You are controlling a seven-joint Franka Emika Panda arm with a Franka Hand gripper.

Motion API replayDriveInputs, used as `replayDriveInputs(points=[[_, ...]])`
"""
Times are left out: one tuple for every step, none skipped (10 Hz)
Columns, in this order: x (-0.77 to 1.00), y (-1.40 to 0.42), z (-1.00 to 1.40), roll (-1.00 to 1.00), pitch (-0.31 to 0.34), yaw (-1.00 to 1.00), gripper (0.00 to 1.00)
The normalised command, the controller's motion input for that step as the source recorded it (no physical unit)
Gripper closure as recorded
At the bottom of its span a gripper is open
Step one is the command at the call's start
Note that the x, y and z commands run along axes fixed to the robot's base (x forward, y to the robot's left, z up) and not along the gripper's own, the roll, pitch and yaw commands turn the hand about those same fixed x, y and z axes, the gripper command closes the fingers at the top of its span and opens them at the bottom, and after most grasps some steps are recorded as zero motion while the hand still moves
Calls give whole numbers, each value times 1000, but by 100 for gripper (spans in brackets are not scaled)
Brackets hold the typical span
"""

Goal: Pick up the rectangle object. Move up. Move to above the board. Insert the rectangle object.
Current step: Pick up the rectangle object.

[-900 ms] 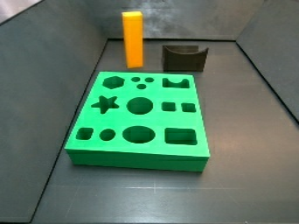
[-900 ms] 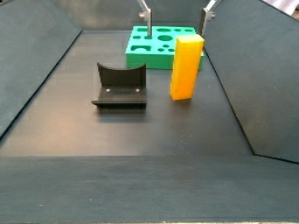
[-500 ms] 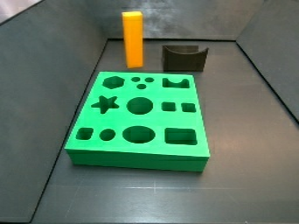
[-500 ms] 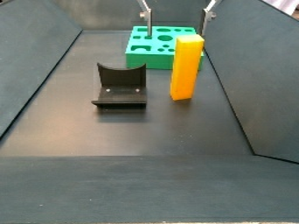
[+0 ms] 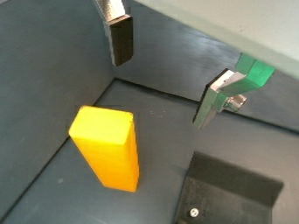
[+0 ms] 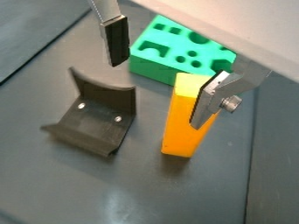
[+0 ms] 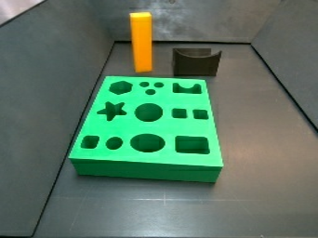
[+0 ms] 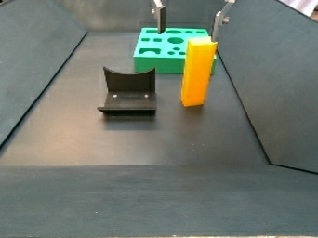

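Dark grey flooring with sloped grey walls boxes everything in. Standing upright on it is the rectangle object, a tall, slim, plain orange block with no markings, near the back wall in a side view. Just beside it sits the fixture, a dark bracket on its base plate with two small screws showing. Close by lies the board, bright green, cut with star, circle, hexagon and square holes. Overhead hangs the gripper, fingers spread apart, holding nothing, with the orange block below them.
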Motion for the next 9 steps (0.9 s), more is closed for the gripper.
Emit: replayDriveInputs(points=[[0, 0, 0, -19, -43, -1000, 0], [0, 0, 0, -13, -33, -1000, 0], [0, 0, -89, 0, -10, -1000, 0], [0, 0, -117, 0, -3, -1000, 0], [0, 0, -171, 0, -4, -1000, 0], [0, 0, -257, 0, -7, -1000, 0], [0, 0, -346, 0, -19, -1000, 0], [0, 0, -363, -4, -17, -1000, 0], [17, -357, 0, -107, 0, -760, 0]])
